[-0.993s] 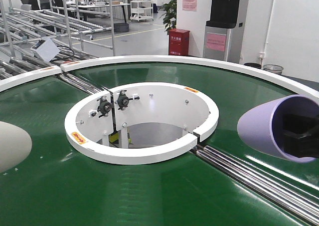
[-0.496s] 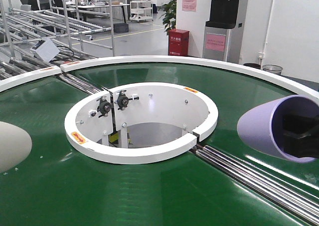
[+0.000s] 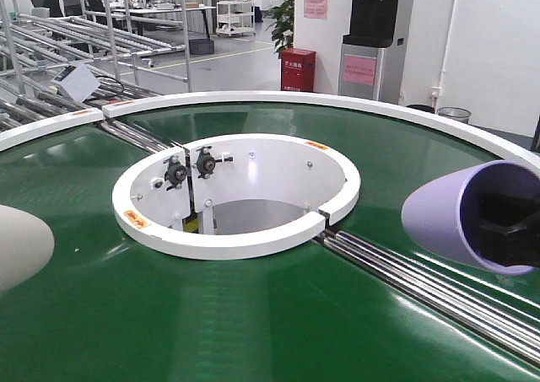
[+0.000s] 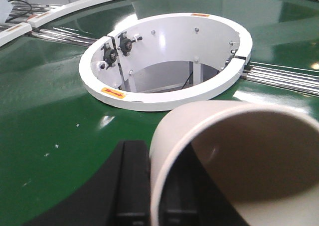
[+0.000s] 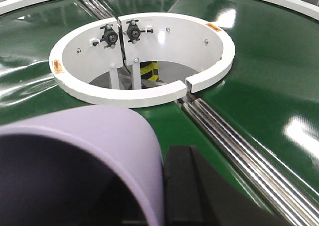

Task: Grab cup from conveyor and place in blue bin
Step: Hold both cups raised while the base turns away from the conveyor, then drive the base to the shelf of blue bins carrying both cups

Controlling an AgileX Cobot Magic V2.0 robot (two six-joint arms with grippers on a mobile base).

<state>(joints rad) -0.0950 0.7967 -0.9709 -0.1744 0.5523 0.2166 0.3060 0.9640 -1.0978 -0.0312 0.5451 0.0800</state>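
Observation:
The conveyor (image 3: 253, 314) is a dark green ring belt with a white central ring wall (image 3: 236, 239). My left gripper (image 4: 157, 191) is shut on the wall of a cream cup (image 4: 234, 156), one finger (image 4: 130, 186) outside, one inside. The cream cup shows at the left edge of the front view (image 3: 21, 243), lying sideways above the belt. My right gripper (image 5: 162, 196) is shut on the wall of a lilac cup (image 5: 94, 136), which shows at the right edge of the front view (image 3: 447, 217). The blue bin is out of view.
Steel roller strips (image 3: 422, 285) cross the belt from the central ring to the right front. The white outer rim (image 3: 337, 104) curves behind. Beyond it stand metal racks (image 3: 76, 28), a red cabinet (image 3: 302, 68) and a grey machine (image 3: 369, 36).
The whole scene has shifted slightly in the front view, the central ring moving up a little. Both cups keep their places in the grippers.

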